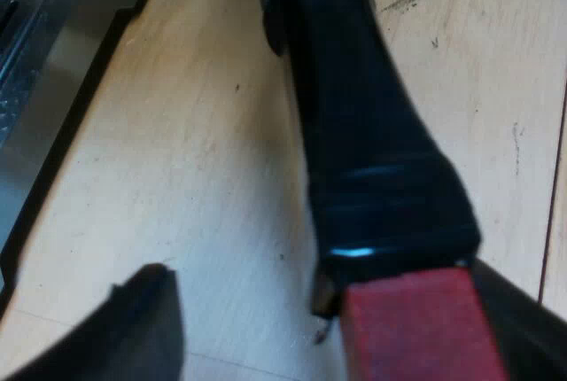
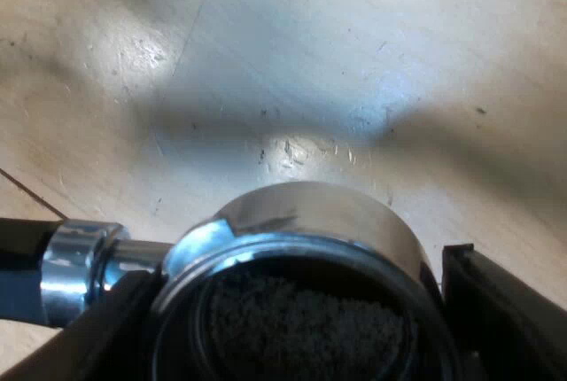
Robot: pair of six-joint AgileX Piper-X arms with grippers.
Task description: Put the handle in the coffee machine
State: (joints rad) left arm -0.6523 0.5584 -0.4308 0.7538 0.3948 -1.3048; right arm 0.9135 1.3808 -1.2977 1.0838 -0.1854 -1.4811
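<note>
The metal holder (image 2: pixel 310 221) lies level over the wooden table, its basket filled with dark coffee grounds. My right gripper (image 2: pixel 292 310) is shut on the basket, one black finger (image 2: pixel 505 310) at each side of the rim. The holder's dark handle (image 1: pixel 354 133) runs away from the basket and ends in red (image 1: pixel 416 328). My left gripper (image 1: pixel 332 319) is open around that red end. One of its fingers (image 1: pixel 142 328) stands well apart from the handle; the other sits close behind the red end.
The espresso machine's metal base with a dark edge (image 1: pixel 35 89) runs along the table beside the handle. The light wooden table (image 2: pixel 310 62) lies below the holder, with scratches and a seam.
</note>
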